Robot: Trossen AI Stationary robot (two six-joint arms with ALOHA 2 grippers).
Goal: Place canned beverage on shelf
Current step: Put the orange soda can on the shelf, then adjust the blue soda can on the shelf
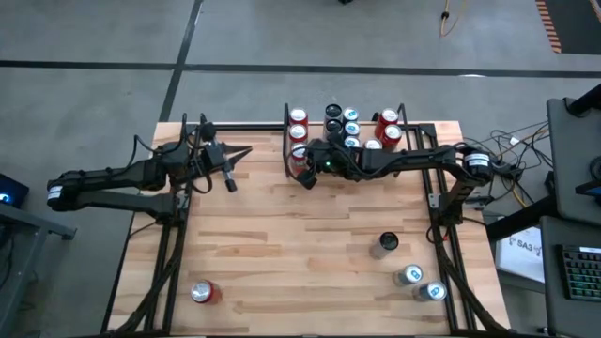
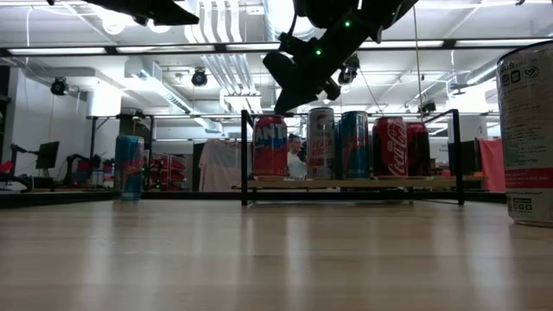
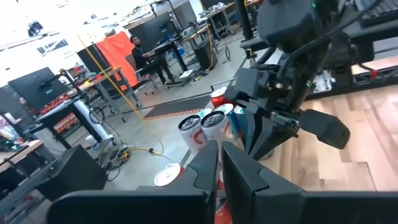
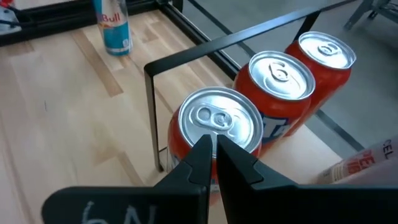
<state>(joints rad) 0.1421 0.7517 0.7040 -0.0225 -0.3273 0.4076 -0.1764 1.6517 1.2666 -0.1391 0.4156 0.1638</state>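
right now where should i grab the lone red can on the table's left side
Take the red can by its round side wall, around mid height, probably coming down from above: it stands upright and alone, with bare table all round.

Looking level across the wooden tabletop [image 2: 259, 259]; standing far across it, the shelf [image 2: 350, 183] with black side rails, carrying a row of upright cans: an orange can [image 2: 270, 147], a silver can [image 2: 320, 143], a blue can [image 2: 352, 144], a red cola can [image 2: 390, 147]. Hanging just above the orange can, a dark gripper [image 2: 298, 82]. Standing apart at far left, a blue can [image 2: 129, 167]; looming near right, a large pale can [image 2: 527, 130]
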